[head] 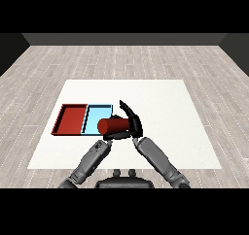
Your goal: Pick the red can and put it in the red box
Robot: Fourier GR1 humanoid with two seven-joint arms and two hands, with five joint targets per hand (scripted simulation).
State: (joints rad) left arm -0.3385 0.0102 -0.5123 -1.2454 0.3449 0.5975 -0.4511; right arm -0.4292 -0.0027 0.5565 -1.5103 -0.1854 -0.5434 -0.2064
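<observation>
Fingers of the right hand (133,122) curl round the red can (113,126); you see the can lying sideways, a dark red cylinder, over the near right edge of the light blue tray (92,118).

Red tray (73,119) unoccupied; light blue tray (93,117) lies between it and red can (115,125).

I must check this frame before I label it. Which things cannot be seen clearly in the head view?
- Left hand: mostly hidden behind the red can; its fingers cannot be told.
- Light blue tray: its right part is covered by the can.
- Right hand: the palm is hidden by the can it curls round.
- Whether the can touches the tray: cannot tell.
</observation>
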